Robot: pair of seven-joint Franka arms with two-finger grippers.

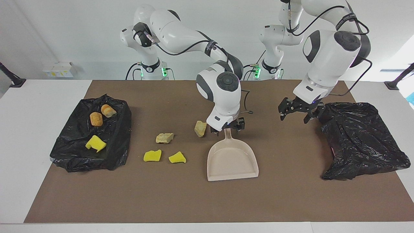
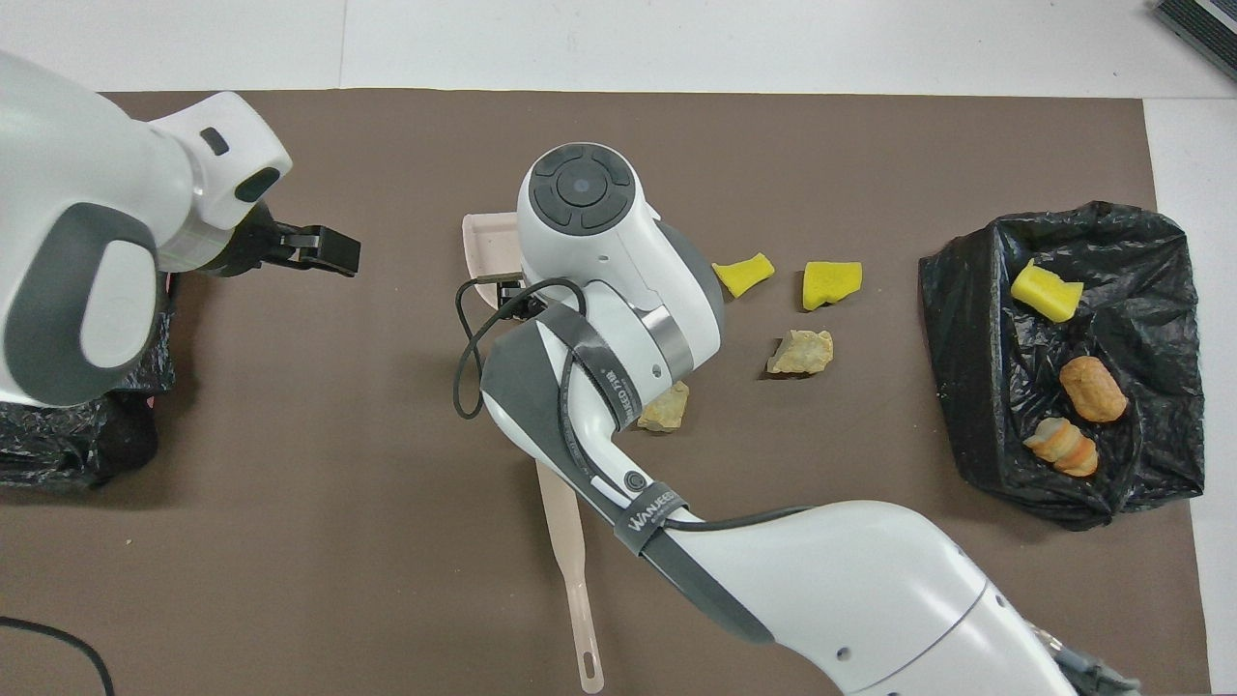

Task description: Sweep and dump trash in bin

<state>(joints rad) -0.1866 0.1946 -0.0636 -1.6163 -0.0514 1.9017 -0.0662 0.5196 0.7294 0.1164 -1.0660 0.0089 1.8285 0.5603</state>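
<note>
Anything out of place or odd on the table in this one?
The black bag at the left arm's end lies slumped and crumpled, no opening showing, unlike the open bin holding three chunks. Four trash chunks lie loose on the mat beside the empty dustpan. Nothing looks damaged.

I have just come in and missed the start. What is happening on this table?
The robots are clearing trash into a bin. The right gripper is open just above the handle of the dustpan, which lies flat on the mat. The left gripper is open in the air beside a black bag. Three pieces already lie in the lined bin; four pieces are on the mat.
</note>
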